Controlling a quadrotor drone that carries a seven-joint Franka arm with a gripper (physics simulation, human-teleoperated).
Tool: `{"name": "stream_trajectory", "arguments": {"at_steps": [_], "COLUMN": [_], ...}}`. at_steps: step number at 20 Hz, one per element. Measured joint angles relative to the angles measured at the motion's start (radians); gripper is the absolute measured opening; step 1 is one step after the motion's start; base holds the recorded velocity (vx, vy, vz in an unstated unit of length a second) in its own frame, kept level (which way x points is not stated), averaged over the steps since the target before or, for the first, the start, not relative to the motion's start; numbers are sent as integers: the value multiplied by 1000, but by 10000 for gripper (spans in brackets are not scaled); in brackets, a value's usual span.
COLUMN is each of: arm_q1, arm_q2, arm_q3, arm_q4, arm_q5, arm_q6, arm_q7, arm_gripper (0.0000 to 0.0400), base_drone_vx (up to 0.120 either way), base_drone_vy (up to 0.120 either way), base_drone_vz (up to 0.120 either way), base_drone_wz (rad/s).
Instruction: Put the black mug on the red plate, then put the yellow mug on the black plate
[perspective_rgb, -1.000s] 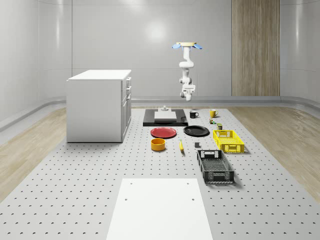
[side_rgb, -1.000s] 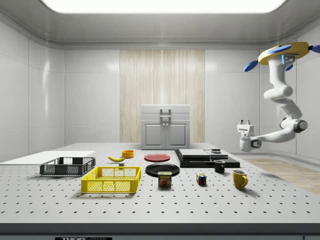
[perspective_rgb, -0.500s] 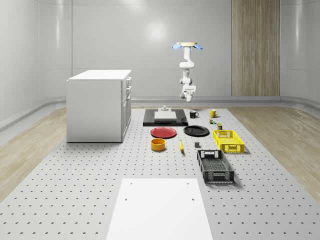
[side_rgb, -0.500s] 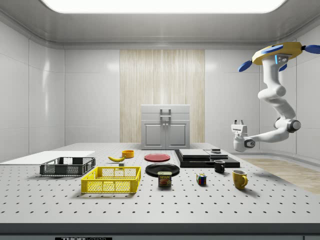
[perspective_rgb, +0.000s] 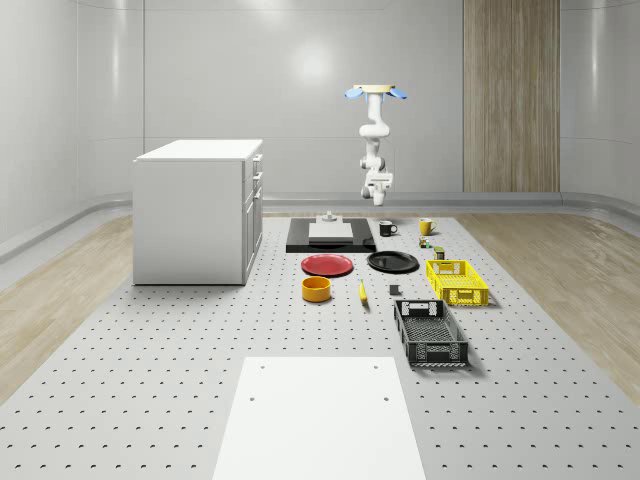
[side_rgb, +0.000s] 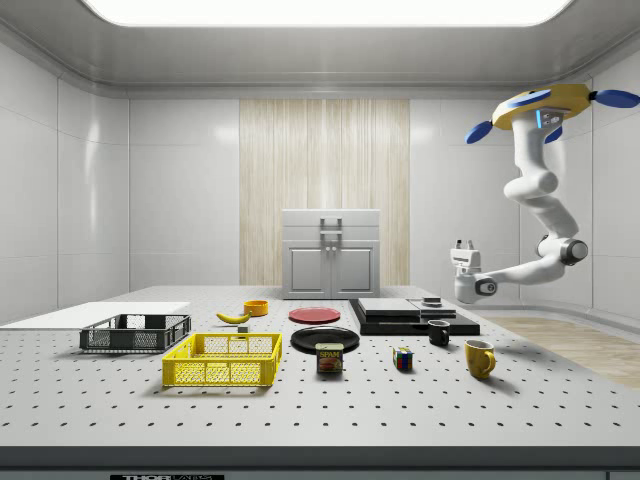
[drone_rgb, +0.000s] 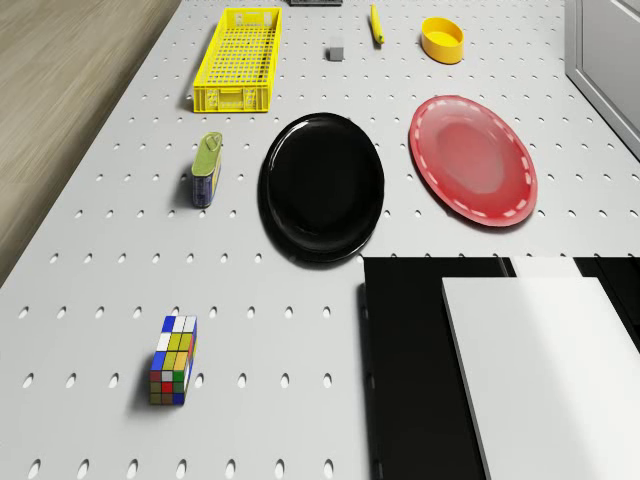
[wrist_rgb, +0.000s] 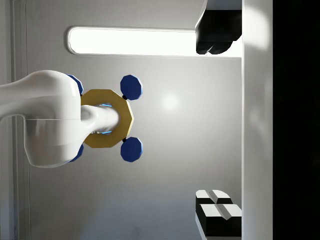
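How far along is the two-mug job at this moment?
Nothing is done yet. The black mug stands on the table beside the black slab, and the red plate is bare. The yellow mug also stands on the table, and the black plate is bare. The drone hovers high near the mugs' end; the gripper points upward, holding nothing. Both placements remain.

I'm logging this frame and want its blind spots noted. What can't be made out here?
- Gripper opening: side view, too small to tell.
- Black mug handle direction: side view, black on black.
- Label on the can: drone view, too small to read.
- Black crate: drone view, far end cut off by the picture's edge.
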Motion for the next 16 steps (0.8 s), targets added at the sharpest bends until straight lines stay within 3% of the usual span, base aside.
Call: {"name": "stream_trajectory", "arguments": {"at_steps": [7, 13, 16], "arm_q1": [-6, -21, -36], "arm_q2": [-4, -8, -11], "arm_q3": [19, 68, 117], "arm_q4": [-4, -11, -20], "arm_q5": [-27, -95, -165], "arm_q6": [5, 11, 14], "arm_q7": [3, 12, 22], "arm_gripper": [400, 400, 400], "base_drone_vx": [114, 0, 0], "base_drone_vy": [0, 0, 0], "base_drone_vz": [0, 0, -120], "base_drone_wz": [0, 0, 0]}}
